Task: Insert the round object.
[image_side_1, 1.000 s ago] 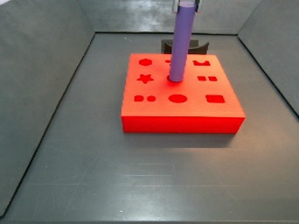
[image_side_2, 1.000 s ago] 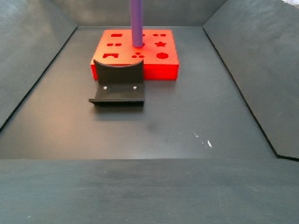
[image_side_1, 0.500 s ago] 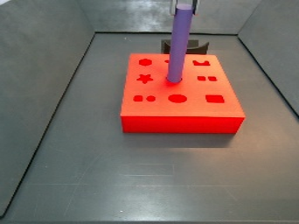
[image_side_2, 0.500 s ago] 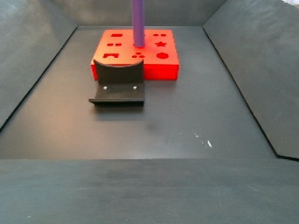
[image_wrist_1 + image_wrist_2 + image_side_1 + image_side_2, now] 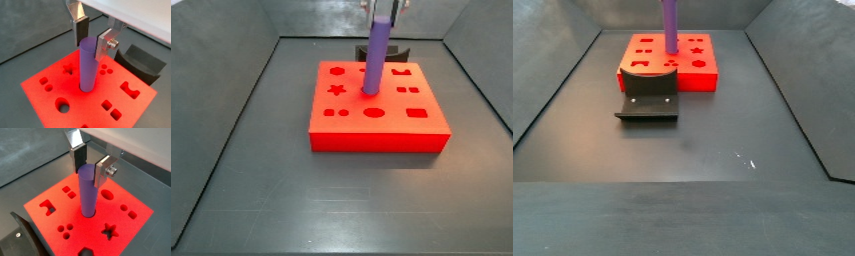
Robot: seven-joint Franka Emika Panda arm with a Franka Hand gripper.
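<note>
We see a matte purple peg [image 5: 87, 64] standing in a bright red block [image 5: 53, 86] whose shaped holes show darker red. Above it, the end effector [image 5: 92, 34] has silver fingers [image 5: 103, 43] with dark pads. The fixture [image 5: 647, 97] is dark grey, the tabletop [image 5: 714, 140] a dull grey with faint scuffs.

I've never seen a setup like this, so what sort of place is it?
Probably a robot test bench, not a home or shop. A bare grey walled enclosure holds only a red block with shaped holes and a dark fixture. The gripper, its fingers beside the purple peg, stands it in the block.
</note>
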